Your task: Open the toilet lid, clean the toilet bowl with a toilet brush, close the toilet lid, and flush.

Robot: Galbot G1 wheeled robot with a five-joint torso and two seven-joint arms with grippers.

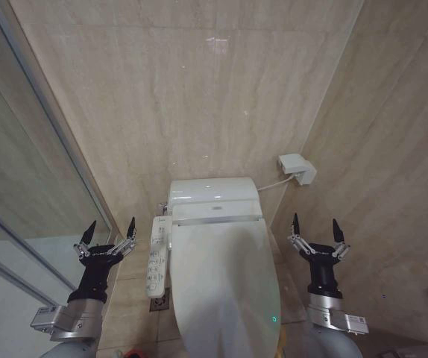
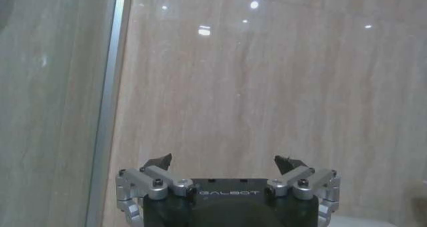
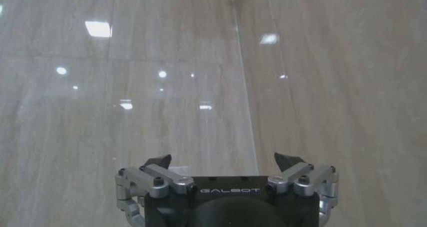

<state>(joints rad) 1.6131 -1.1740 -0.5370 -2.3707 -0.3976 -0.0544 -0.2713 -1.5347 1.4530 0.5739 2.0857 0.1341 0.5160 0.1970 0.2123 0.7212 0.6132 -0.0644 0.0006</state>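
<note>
fingers apart on both: left gripper (image 1: 108,237) and right gripper (image 1: 318,233) flank the shut toilet lid (image 1: 221,291). lid looks light, stiff, slick plastic; best lifted at near edge.

Tiled bathroom (toilet (image 1: 218,268), glass partition (image 1: 27,186))

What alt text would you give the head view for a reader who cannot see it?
A white toilet with its toilet lid shut stands against a beige tiled wall. The left claw and right claw hang open on either side of it, touching nothing. A control panel runs along the toilet's left side.
</note>
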